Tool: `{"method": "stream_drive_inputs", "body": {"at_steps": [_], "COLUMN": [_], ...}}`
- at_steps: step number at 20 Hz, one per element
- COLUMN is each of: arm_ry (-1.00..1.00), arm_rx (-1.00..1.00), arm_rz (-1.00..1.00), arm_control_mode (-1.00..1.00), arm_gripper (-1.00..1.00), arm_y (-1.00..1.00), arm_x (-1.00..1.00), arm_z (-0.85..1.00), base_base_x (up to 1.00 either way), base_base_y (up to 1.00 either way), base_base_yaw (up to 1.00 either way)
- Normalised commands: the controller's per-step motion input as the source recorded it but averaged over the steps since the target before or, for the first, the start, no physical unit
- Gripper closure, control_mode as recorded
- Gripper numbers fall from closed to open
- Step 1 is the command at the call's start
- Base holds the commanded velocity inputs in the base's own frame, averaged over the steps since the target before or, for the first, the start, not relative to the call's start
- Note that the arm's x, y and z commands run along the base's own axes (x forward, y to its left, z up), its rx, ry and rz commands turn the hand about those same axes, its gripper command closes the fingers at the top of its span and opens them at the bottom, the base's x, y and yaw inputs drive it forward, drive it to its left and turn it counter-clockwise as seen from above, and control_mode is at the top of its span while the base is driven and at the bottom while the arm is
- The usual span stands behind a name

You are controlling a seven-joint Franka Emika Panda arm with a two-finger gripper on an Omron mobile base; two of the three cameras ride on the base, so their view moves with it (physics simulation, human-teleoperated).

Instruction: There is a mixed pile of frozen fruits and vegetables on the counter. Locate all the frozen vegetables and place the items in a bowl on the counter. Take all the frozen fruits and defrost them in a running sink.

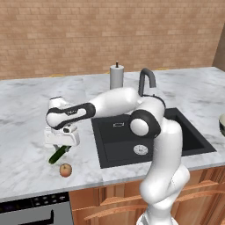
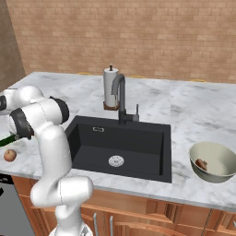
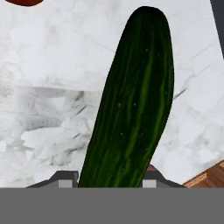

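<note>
Left of the sink (image 1: 149, 136) in the left base view, the gripper (image 1: 61, 148) sits low over the marble worktop (image 1: 26, 114), with a dark-green cucumber (image 1: 58, 154) poking out diagonally beneath it; whether it rests on the marble or hangs just off it I cannot tell. An orange-tan peach-like fruit (image 1: 65, 170) lies just beside its lower end, near the front edge. Right base view: the arm blocks most of that corner, only a green sliver of cucumber (image 2: 7, 141) and the peach (image 2: 9, 155) show at far left; the cream bowl (image 2: 213, 173) stands well apart on the far side of the sink and already holds a small brownish lump (image 2: 201, 163). Hand view: cucumber (image 3: 131, 109) runs straight up between the two dark fingertips (image 3: 151, 174), jaws look closed on its near end, not its middle. Judgement: frozen, so stiff and fairly light, skin waxy and likely slick; round section could roll or pivot. An end grip leaves a long lever, so it may droop or swing on the carry; a hold nearer the middle would be steadier. A red fruit (image 3: 24, 1) shows at the top edge.
</note>
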Motion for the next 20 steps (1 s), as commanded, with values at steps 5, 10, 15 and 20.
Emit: {"method": "stream_drive_inputs", "body": {"at_steps": [5, 10, 15, 20], "arm_ry": [0.01, 0.04, -0.02, -0.03], "arm_rx": [0.03, 0.08, 0.08, 0.04], "arm_rz": [0.02, 0.01, 0.00, 0.00], "arm_control_mode": [-1.00, -1.00, -1.00, -1.00], "arm_gripper": [1.00, 1.00, 1.00, 1.00], "arm_y": [-0.03, -0.35, -0.52, -0.48], "arm_x": [0.09, -0.02, -0.16, -0.29], "arm_z": [0.56, 0.25, 0.01, 0.08], "base_base_x": [0.00, 0.00, 0.00, 0.00], "base_base_y": [0.00, 0.00, 0.00, 0.00], "base_base_yaw": [0.00, 0.00, 0.00, 0.00]}}
